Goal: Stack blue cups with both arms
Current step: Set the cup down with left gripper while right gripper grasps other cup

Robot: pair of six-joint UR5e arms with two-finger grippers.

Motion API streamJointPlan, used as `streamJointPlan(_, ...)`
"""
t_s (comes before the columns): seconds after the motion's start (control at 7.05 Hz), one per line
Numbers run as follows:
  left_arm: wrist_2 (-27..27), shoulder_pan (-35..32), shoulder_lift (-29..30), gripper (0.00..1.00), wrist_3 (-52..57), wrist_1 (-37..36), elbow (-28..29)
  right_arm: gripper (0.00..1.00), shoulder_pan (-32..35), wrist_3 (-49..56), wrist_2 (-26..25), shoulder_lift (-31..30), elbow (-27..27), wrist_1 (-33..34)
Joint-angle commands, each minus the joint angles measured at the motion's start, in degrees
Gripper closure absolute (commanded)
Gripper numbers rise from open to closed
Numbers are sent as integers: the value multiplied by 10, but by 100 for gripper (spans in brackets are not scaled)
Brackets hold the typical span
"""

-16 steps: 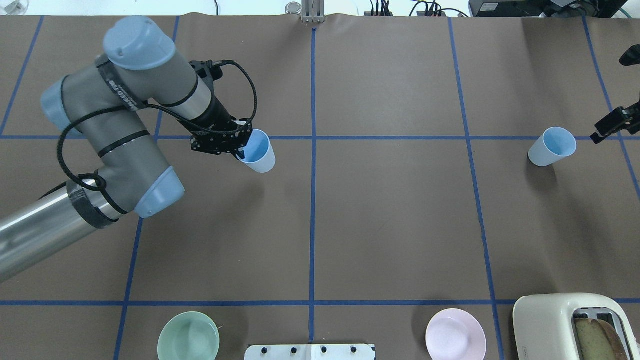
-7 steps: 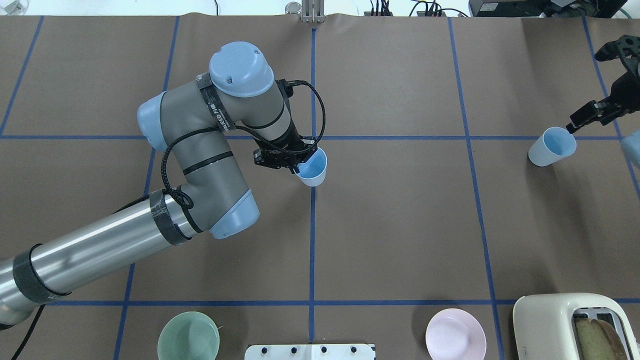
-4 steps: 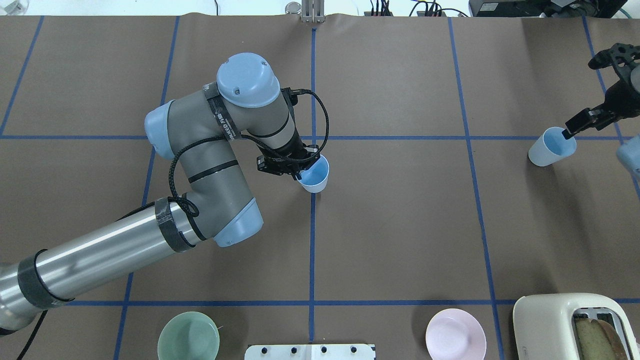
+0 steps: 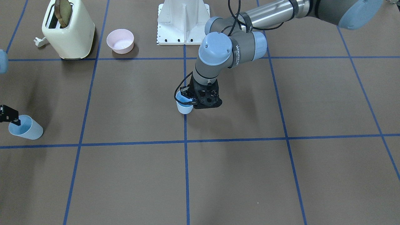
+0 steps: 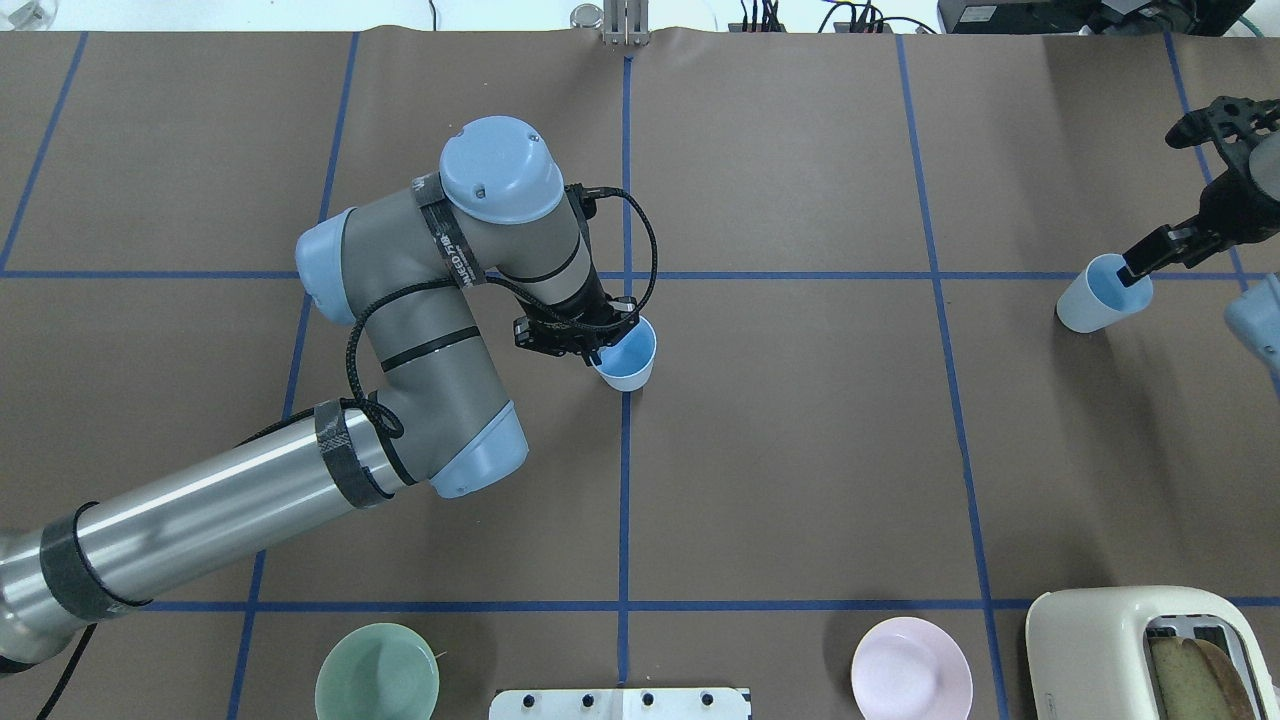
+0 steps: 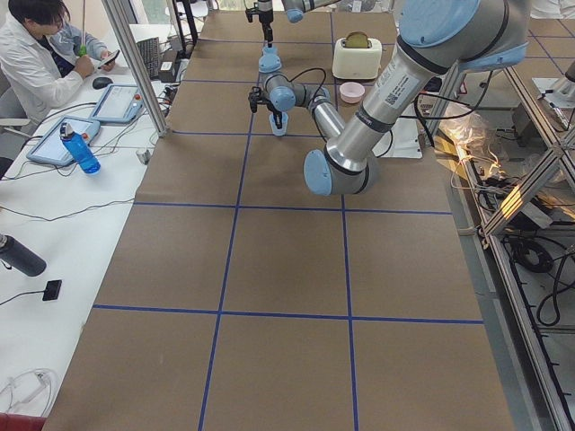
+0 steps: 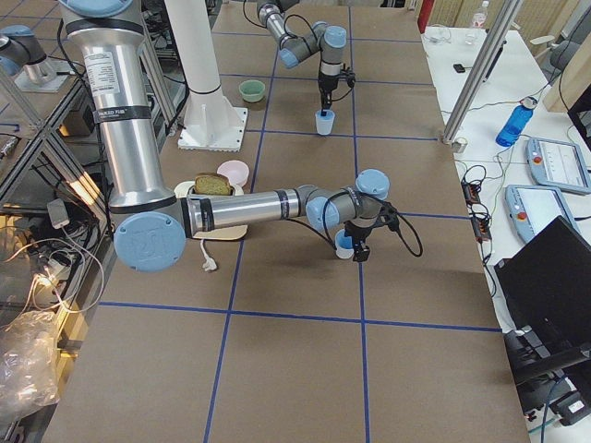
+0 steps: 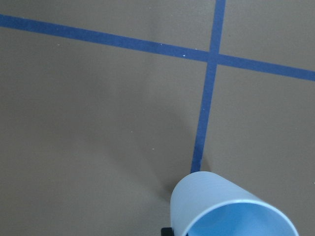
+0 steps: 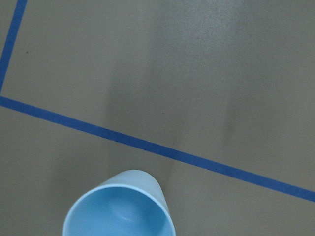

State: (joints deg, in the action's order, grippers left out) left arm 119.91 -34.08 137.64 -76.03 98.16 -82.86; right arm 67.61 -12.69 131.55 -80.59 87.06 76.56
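My left gripper [image 5: 598, 350] is shut on the rim of one blue cup [image 5: 627, 362] and holds it upright on the table's centre line, at or just above the surface. The cup also shows in the front view [image 4: 184, 108] and in the left wrist view [image 8: 231, 209]. The second blue cup [image 5: 1098, 300] stands at the far right, and shows in the right wrist view [image 9: 120, 206]. My right gripper [image 5: 1137, 270] looks open, with one finger dipped inside that cup's rim. The cup [image 4: 26, 128] stands undisturbed.
A cream toaster [image 5: 1110, 640] holding bread, a pink bowl [image 5: 868, 655] and a mint-green bowl [image 5: 335, 665] stand along the near edge beside the white base mount [image 5: 620, 703]. Blue tape lines grid the brown table.
My left arm carried its cup rightward from the left cell to the centre line and lowered it. My right gripper came in over the second cup and dipped one finger into it.
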Motion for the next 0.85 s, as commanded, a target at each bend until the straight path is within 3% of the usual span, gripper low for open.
streamJointPlan(0.0,1,1,0,83,0,3,3,12,-12,0,-7,0,-1,1)
streamJointPlan(0.14,1,1,0,68,0,4,2,12,-13,0,-8,1,-1,1)
streamJointPlan(0.28,0,1,-4,29,1,23,2,13,-15,0,-8,3,-2,1)
streamJointPlan(0.43,0,0,-6,9,4,37,2,17,-17,1,-8,4,-3,1)
streamJointPlan(0.71,4,-6,-6,4,9,34,-7,28,-20,5,-9,4,-8,1)
